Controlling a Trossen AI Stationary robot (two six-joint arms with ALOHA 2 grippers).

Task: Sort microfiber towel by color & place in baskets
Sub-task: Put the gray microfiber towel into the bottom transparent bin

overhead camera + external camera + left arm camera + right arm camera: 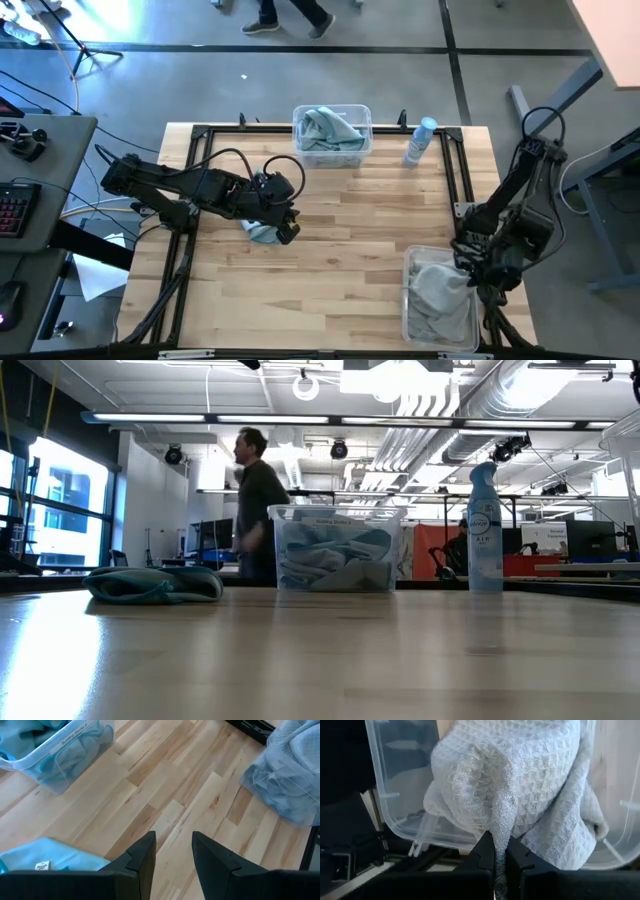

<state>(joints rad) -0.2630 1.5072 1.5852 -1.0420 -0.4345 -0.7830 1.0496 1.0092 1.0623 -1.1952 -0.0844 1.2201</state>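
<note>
Bare wood table (350,260) between baskets (332,133); right jaws pinching grey towel (520,785).

In the high view the left claw (283,222) covers most of the teal towel (262,232) on the worktop, leaving only an edge showing. The near basket (410,330) sits just above the picture's bottom edge, and the right claw (470,262) hides one corner of it. In the low view neither claw shows. The label on the far basket (338,518) is too small to read.
</note>
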